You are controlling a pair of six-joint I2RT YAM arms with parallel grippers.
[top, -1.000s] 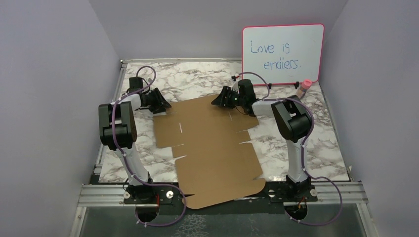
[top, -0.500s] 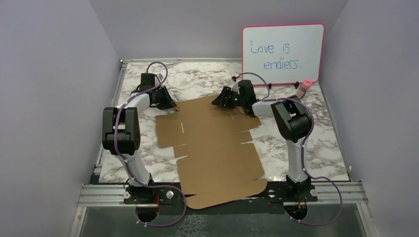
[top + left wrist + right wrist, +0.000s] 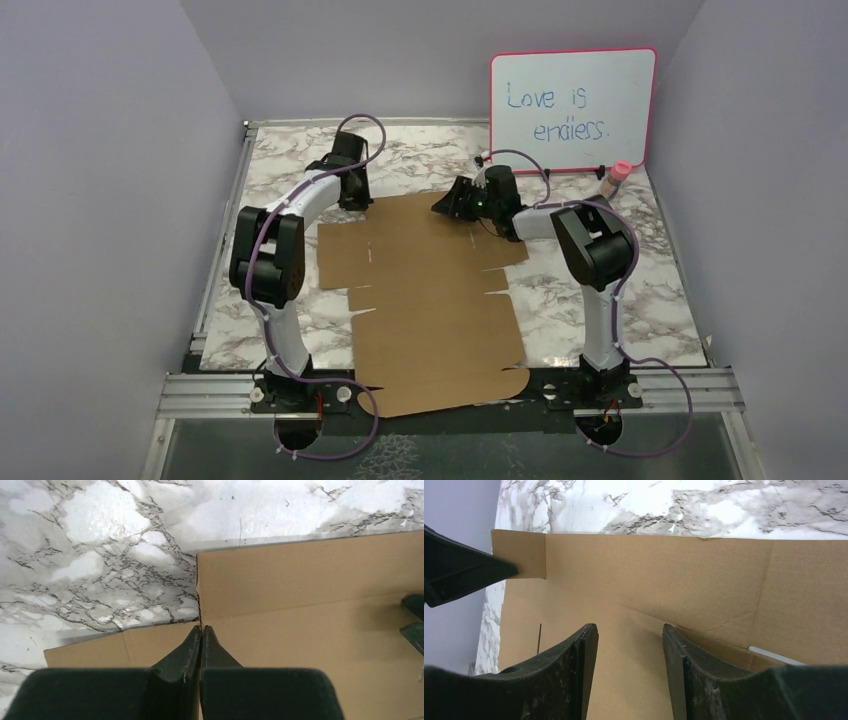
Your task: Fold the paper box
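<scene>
The paper box [image 3: 430, 290] is a flat brown die-cut cardboard sheet with flaps and slits, lying on the marble table [image 3: 640, 290]. My left gripper [image 3: 352, 198] is at its far left corner. In the left wrist view the gripper [image 3: 201, 627] is shut on the corrugated side edge of the far flap [image 3: 300, 575], which stands tilted up a little. My right gripper [image 3: 448, 206] is over the far edge, right of centre. In the right wrist view it [image 3: 630, 627] is open and empty above the sheet [image 3: 649, 580], close to the flap's crease.
A pink-framed whiteboard [image 3: 573, 105] leans on the back wall at the far right, with a small pink-capped bottle [image 3: 620, 178] by its foot. Lavender-grey walls close in the left, back and right. The sheet's near end overhangs the front rail [image 3: 680, 385].
My left gripper has swung right and further back, still at the sheet's far left corner. The sheet has shifted slightly. The right gripper has hardly moved.
</scene>
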